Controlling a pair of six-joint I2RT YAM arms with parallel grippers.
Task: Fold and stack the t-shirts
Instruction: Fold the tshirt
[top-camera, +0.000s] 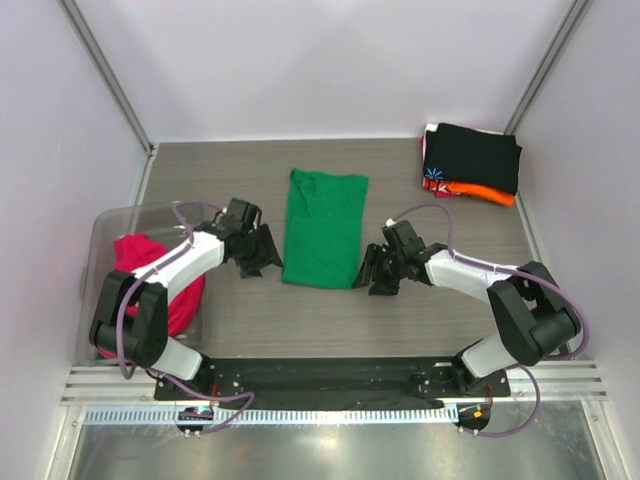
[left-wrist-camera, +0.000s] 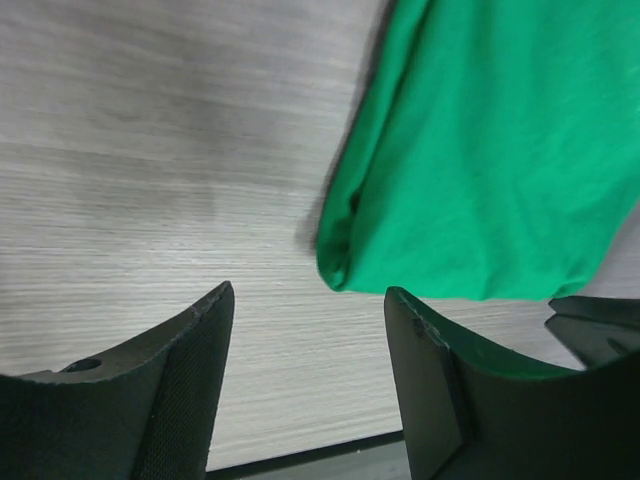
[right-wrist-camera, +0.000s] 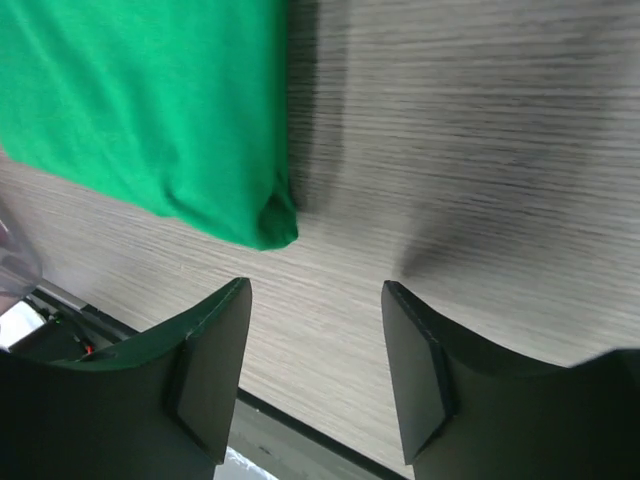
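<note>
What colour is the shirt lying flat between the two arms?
The shirt is plain bright green, clearest in the top view.

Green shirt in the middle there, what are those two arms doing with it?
They are folding shirts. The bright green cloth t-shirt lies on the table, folded into a narrow strip. The left tool and right tool hover open and empty by its near corners. Folded black, orange and patterned shirts are stacked at the far right; a magenta-pink shirt sits in the clear plastic bin at left.
</note>
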